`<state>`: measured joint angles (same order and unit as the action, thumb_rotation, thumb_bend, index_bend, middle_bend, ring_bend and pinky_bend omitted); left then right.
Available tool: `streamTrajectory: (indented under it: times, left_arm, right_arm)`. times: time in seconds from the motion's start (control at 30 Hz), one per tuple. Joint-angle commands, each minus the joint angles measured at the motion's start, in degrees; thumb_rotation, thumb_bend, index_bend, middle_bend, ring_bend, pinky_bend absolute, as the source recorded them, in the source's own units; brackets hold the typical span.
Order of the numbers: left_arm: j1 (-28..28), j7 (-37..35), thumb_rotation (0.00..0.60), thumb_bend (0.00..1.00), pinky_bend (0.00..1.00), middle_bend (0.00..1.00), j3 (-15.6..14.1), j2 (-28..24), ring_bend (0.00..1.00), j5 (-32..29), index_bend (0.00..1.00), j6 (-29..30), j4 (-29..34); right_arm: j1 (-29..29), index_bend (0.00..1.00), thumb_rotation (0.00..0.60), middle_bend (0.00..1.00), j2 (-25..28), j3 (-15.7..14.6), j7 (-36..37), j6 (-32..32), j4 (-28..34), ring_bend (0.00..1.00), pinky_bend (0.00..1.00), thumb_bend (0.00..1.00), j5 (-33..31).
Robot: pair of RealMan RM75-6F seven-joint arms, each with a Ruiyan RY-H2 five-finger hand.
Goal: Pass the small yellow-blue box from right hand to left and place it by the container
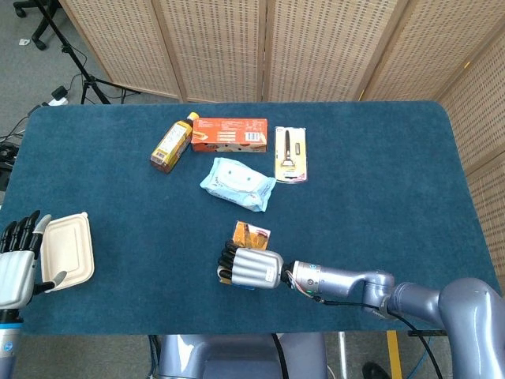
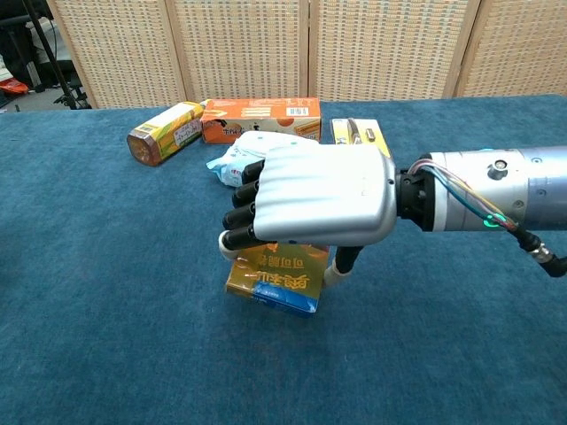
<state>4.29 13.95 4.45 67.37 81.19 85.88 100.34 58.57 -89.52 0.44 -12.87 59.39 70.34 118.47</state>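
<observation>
The small yellow-blue box (image 2: 275,279) lies near the table's front middle; in the head view only its orange top (image 1: 251,234) shows past my right hand (image 1: 248,267). My right hand (image 2: 310,199) covers the box from above, fingers curled down its left side and thumb against its right side, gripping it. The box's bottom looks to be at the cloth. The white lidded container (image 1: 67,251) lies at the front left. My left hand (image 1: 20,260) is just left of it, fingers apart and holding nothing, its thumb at the container's near edge.
Behind the box lie a pale blue wipes pack (image 1: 237,183), an orange carton (image 1: 230,135), a yellow bottle on its side (image 1: 173,142) and a carded razor (image 1: 290,155). Blue cloth (image 1: 150,260) stretches between box and container. Wicker screens stand behind the table.
</observation>
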Motion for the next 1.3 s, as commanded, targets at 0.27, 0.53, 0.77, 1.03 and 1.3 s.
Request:
streamTrajectory:
  times: [0.27, 0.53, 0.77, 1.03, 1.3]
  left_arm:
    - [0.4, -0.7, 0.600, 0.00, 0.00, 0.00, -0.2, -0.4, 0.00, 0.3, 0.00, -0.5, -0.4]
    - [2.8, -1.8, 0.600, 0.00, 0.00, 0.00, -0.7, -2.0, 0.00, 6.5, 0.00, -1.5, -2.2]
    - [11.3, -3.3, 0.600, 0.00, 0.00, 0.00, -0.5, -2.6, 0.00, 14.5, 0.00, -9.4, -6.4]
    - [19.8, -8.9, 0.600, 0.00, 0.00, 0.00, -1.9, -0.5, 0.00, 21.5, 0.00, -17.5, -9.3]
    - [29.1, -3.9, 0.600, 0.00, 0.00, 0.00, -2.5, 3.6, 0.00, 22.4, 0.00, -32.4, -10.3]
  right_arm:
    - [-5.5, 0.00, 0.600, 0.00, 8.9, 3.9, -7.4, 1.6, 13.4, 0.00, 0.05, 0.00, -9.5]
    - [-18.6, 0.00, 0.600, 0.00, 21.6, 1.8, -10.2, 16.0, 21.8, 0.00, 0.04, 0.00, -14.2]
    - [-34.4, 0.00, 0.600, 0.00, 28.7, -2.3, 0.2, 26.6, 24.7, 0.00, 0.00, 0.00, -26.2]
    - [-44.1, 0.00, 0.600, 0.00, 28.1, -2.4, 5.9, 34.9, 23.5, 0.00, 0.00, 0.00, -32.5]
    - [-48.9, 0.00, 0.600, 0.00, 27.6, -2.3, 14.6, 37.4, 23.0, 0.00, 0.00, 0.00, -34.0]
